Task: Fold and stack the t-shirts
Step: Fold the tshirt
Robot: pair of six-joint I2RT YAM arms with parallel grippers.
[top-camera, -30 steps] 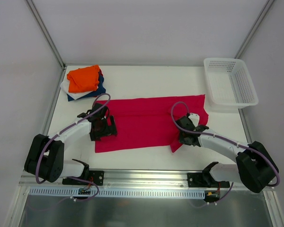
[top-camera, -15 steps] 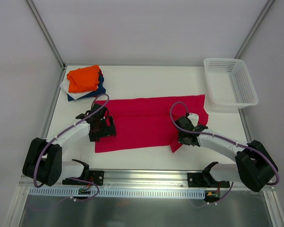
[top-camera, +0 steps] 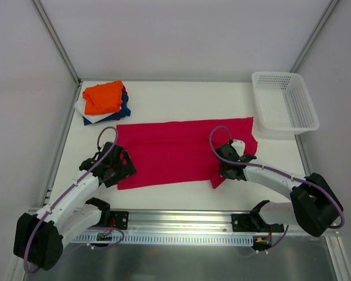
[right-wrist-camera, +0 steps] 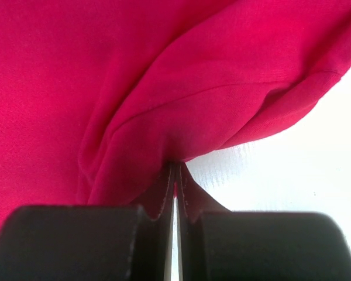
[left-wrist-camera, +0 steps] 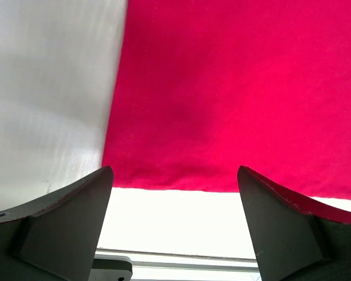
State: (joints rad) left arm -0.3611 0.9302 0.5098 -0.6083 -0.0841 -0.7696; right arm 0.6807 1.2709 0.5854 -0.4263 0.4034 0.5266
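The white table [top-camera: 181, 96] sits inside a pale-walled enclosure, and the crimson t-shirt [top-camera: 175, 152] lies spread flat across the middle of it. Its long axis runs left to right, parallel to the near edge where my arms are bolted. Beyond the shirt's far-left corner is the stack of folded t-shirts [top-camera: 104, 100], orange on top of navy and white. Off its far-right corner stands the white mesh basket [top-camera: 284, 108].

Each arm is at one end of the shirt's near hem. The right gripper [top-camera: 223, 173] is at the near-right corner, its jaws pressed together on a raised fold of red cloth, which the right wrist view shows bunching up from the fingertips [right-wrist-camera: 184, 187]. The left gripper [top-camera: 124, 166] is at the near-left corner with its jaws spread wide and holding nothing.

In the left wrist view the hem crosses the gap between the fingers, and the shirt's corner sits just inside the left one. I judge the left side has to pinch that hem next, so both ends can be lifted together.
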